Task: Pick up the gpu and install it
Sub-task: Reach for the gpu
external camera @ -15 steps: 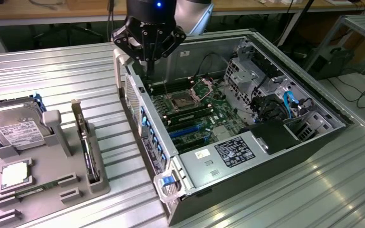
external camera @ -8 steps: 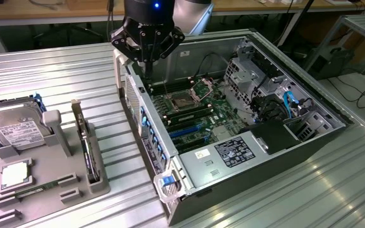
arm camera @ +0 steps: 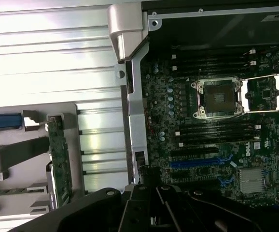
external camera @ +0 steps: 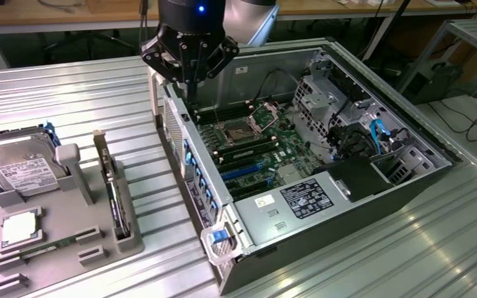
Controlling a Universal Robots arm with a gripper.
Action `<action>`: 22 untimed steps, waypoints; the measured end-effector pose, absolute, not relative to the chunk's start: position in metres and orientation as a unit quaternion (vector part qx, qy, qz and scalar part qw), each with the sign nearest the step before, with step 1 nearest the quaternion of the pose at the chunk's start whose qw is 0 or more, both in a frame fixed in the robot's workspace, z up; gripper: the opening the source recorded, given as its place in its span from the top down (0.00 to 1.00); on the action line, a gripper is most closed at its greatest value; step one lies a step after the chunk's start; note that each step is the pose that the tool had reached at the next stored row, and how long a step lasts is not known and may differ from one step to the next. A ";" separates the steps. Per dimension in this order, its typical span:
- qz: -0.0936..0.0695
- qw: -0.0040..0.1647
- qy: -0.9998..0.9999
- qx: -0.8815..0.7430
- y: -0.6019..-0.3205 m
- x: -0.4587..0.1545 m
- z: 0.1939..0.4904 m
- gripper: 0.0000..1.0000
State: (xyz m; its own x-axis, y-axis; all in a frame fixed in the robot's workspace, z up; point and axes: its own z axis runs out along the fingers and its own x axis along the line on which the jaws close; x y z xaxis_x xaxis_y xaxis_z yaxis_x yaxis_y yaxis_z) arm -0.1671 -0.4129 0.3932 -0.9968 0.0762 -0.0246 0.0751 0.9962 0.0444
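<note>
Exterior view, then: what is the gripper [external camera: 190,84] doing?

It hangs over the open computer case [external camera: 322,245], above the wall nearest the grey holder [external camera: 64,217]. Its fingers are pinched together with nothing between them.

And the gpu [external camera: 114,192]?

Standing on edge in a slot of that holder, on the exterior view's left, beside the hard drive [external camera: 23,164] and well apart from the gripper.

Does the wrist view agree?

Yes. The card stands in its slot, and the motherboard [arm camera: 212,125] lies bare inside the case.
</note>
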 end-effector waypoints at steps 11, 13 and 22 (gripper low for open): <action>0.022 0.013 0.999 0.038 -0.417 -0.173 0.393 0.89; 0.022 0.013 0.999 0.038 -0.417 -0.174 0.393 0.89; 0.022 0.013 0.999 0.028 -0.423 -0.183 0.393 0.89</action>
